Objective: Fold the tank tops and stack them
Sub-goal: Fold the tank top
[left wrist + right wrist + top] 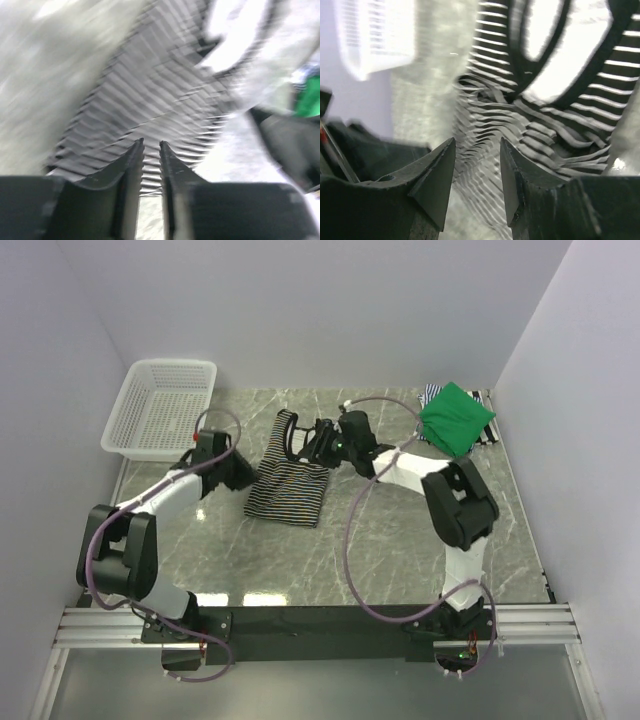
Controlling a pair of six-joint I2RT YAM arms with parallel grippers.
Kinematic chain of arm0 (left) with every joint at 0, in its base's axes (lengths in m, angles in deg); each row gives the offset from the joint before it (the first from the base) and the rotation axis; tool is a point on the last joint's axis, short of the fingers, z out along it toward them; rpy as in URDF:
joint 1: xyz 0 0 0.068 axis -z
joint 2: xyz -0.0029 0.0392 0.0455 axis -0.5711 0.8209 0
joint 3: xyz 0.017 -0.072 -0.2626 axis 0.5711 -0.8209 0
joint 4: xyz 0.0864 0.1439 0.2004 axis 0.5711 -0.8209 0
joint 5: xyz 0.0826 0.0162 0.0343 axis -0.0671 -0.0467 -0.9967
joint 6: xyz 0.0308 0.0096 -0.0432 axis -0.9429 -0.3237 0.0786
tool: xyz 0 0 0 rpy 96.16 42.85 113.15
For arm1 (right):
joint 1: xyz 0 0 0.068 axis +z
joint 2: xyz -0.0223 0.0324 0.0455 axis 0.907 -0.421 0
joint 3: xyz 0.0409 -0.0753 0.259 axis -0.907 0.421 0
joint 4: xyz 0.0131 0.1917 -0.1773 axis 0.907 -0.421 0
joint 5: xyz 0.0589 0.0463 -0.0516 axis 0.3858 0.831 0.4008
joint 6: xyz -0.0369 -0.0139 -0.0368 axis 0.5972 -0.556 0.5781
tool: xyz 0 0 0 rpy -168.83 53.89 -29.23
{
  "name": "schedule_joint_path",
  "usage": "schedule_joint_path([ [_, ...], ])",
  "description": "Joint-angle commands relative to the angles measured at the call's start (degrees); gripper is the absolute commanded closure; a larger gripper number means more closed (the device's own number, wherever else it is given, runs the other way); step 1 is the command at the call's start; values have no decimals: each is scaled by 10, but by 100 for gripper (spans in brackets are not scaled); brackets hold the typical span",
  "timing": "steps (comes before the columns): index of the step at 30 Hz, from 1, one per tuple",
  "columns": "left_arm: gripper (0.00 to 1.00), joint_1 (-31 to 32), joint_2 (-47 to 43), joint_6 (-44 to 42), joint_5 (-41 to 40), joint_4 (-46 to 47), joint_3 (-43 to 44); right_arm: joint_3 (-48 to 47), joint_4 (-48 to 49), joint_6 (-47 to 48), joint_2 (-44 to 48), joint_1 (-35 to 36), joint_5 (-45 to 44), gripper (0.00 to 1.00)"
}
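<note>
Bench (pixel 400 550) is a grey-green marble-look slab, glossy, with glare near the front edge.

Black-and-white striped soft cloth tank top (pixel 290 485) lies flat at mid-bench, roughly rectangular. Its black-edged shoulder straps and neck opening point to the far side. The right wrist view shows the fabric rumpled into ridges just below the strap loops, with white fabric showing through the openings.

Left gripper (pixel 243 472) is low at the left edge of the striped top. In the left wrist view its jaws are parted by a narrow slit with nothing between them. That view is heavily motion-blurred, and the stripes beyond the tips smear out.

Right gripper (pixel 310 440) is over the strap end of the same top. In the right wrist view its jaws stand clearly apart, dark wedge-shaped tips, with striped cloth visible past the gap. No fold is clamped between them as far as I can see.

Plain bright green cloth tank top (pixel 455 418) sits at the far right corner, folded into a compact diamond-like pad. It rests on a finely striped tank top (pixel 432 393), of which only the edges poke out on both sides.

White plastic mesh basket (pixel 160 365) is at the far left corner, rectangular with lattice walls, well apart from the striped top.
</note>
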Motion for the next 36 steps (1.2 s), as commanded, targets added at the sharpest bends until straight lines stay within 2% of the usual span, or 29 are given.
schedule_joint_path([
  [1,72,6,-5,-51,23,18,81,57,36,7,72,11,-3,52],
  [4,74,17,73,-58,81,23,152,104,73,-11,77,33,18,52],
  [11,77,29,213,-68,61,11,241,193,174,-64,34,50,66,53],
  [15,79,24,269,-74,63,12,269,240,166,-58,42,52,51,54],
  [23,77,3,328,-80,40,-6,327,303,116,-42,76,55,12,54],
  [30,54,-7,336,-101,46,-18,367,330,91,-17,111,66,-18,54],
  [33,49,-8,305,-117,32,-32,366,326,72,-1,141,77,-27,54],
  [36,45,-8,219,-123,-19,-64,317,320,25,19,179,92,-65,53],
])
